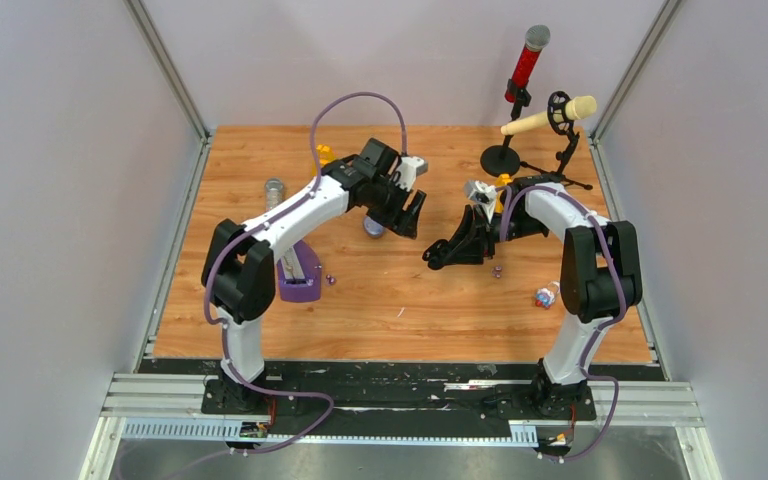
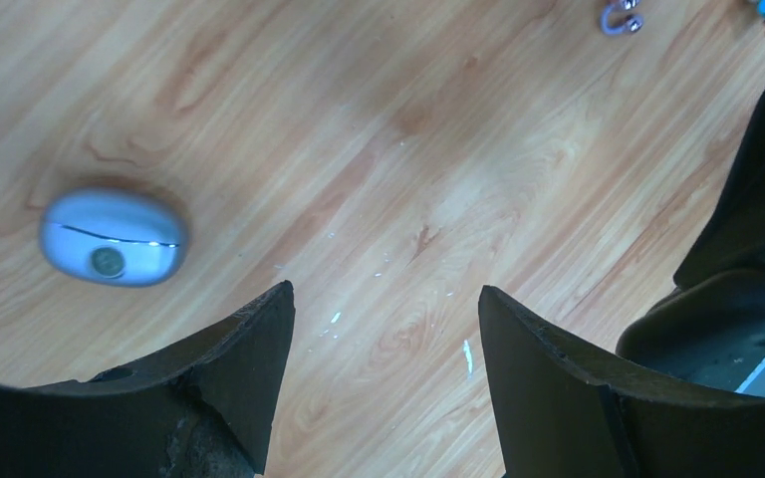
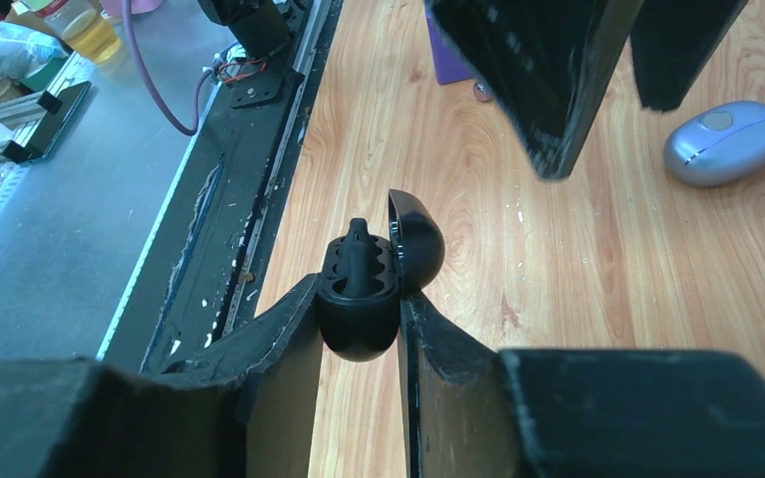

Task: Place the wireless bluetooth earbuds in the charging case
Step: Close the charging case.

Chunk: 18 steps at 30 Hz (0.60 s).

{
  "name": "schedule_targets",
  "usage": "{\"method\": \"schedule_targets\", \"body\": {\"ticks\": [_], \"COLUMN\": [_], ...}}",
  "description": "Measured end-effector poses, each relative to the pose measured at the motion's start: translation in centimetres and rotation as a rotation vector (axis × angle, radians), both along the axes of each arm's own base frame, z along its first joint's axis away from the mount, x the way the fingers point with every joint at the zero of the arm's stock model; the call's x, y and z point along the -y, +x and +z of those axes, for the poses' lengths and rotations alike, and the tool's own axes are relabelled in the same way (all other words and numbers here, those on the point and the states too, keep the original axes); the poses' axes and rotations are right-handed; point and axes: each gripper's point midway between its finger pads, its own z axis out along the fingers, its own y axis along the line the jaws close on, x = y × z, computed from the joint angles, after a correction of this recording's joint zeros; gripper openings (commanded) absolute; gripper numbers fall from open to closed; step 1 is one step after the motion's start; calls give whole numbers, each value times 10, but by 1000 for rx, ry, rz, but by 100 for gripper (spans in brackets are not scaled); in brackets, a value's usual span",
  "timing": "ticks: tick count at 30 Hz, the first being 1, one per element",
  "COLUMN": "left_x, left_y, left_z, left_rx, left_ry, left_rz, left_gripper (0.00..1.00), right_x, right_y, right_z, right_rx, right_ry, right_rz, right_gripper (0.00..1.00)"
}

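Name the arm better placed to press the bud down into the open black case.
Left, probably. The left fingers are open and empty, close by. The right fingers are shut on the black case, lid open, with a bud standing up in it, so that arm is occupied.

The top camera looks down from above and behind the arm bases point(image 1: 390, 395) at the table point(image 1: 400, 320). The left wrist camera looks down from close; the right wrist camera faces leftward, low. All 3 share the silver case point(image 2: 113, 237)
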Motion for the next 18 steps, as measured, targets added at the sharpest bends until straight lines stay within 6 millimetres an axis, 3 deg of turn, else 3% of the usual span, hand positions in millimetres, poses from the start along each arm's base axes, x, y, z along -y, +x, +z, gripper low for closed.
{"method": "schedule_targets", "body": {"ticks": [5,12,18], "left_x": [17,43,45], "left_y": [-18,-47,-52], "left_z": [-17,-13,-13], "left_rx": [-21,-19,-16], "left_ry": [40,37,32], "left_rz": [-47,-143,-181], "left_gripper": [76,76,76], "right_x": [0,-1,-1], "right_y": [0,-1,2], "right_z": [1,3,-2], "right_rx": [-3,-12,-51], "right_ry": [3,12,2], "right_rz": [-1,-4,-3], "right_gripper": [25,23,19]}}
